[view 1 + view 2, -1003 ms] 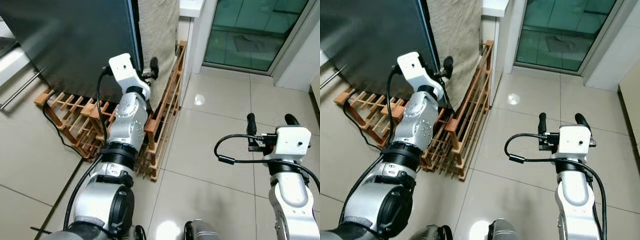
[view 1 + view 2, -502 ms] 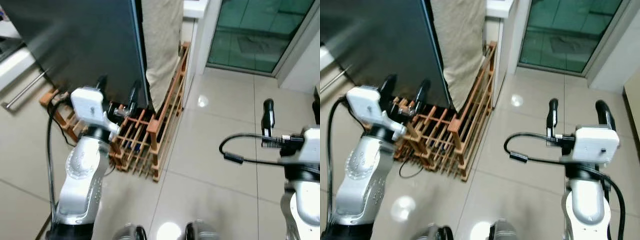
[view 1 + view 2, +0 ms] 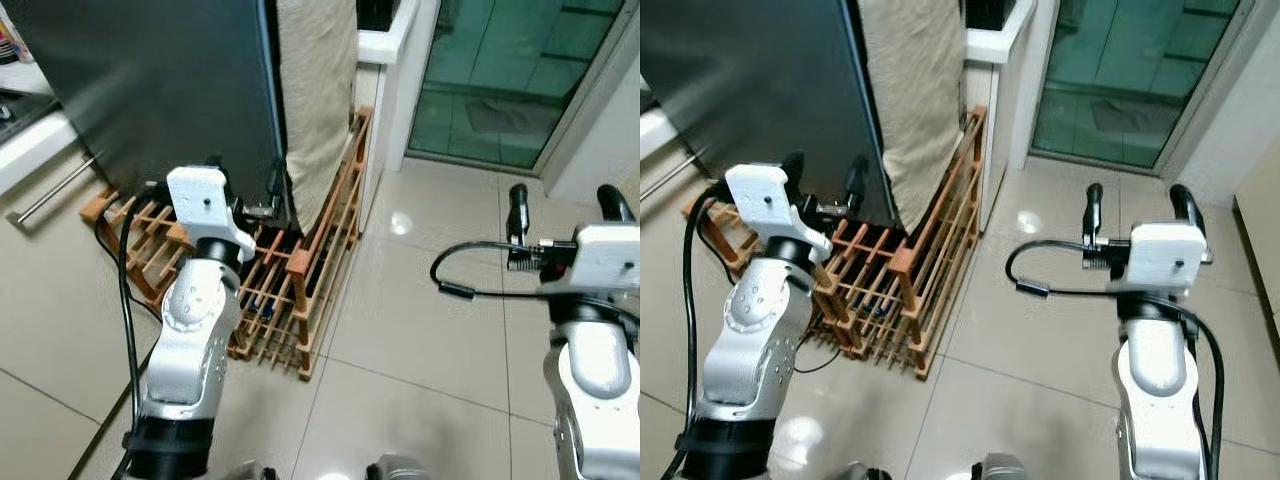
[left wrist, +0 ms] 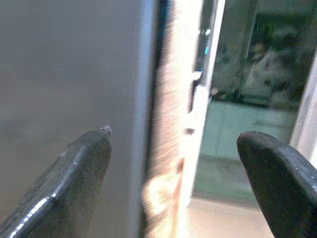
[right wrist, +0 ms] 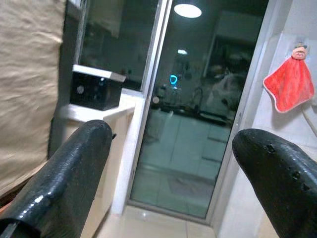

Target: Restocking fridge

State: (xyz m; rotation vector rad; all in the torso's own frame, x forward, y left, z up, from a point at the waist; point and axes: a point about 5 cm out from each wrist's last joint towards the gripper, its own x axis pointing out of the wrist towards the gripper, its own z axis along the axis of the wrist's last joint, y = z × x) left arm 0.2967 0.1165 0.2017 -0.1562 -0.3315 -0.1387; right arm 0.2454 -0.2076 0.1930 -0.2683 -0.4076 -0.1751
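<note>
Glossy tiled floor (image 3: 420, 330), glass door far right. The dark fridge (image 3: 150, 90) stands far left, above a wooden rack (image 3: 300, 280). Left gripper (image 3: 243, 180) gapes empty at its edge; right gripper (image 3: 562, 205) also spread, empty. Door looks heavy, slick; grab the edge.

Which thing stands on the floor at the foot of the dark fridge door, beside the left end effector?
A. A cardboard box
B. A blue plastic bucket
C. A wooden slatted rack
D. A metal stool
C: a wooden rack of orange-brown slats stands on the tiles at the foot of the fridge door, right beside the raised left end effector.
</note>
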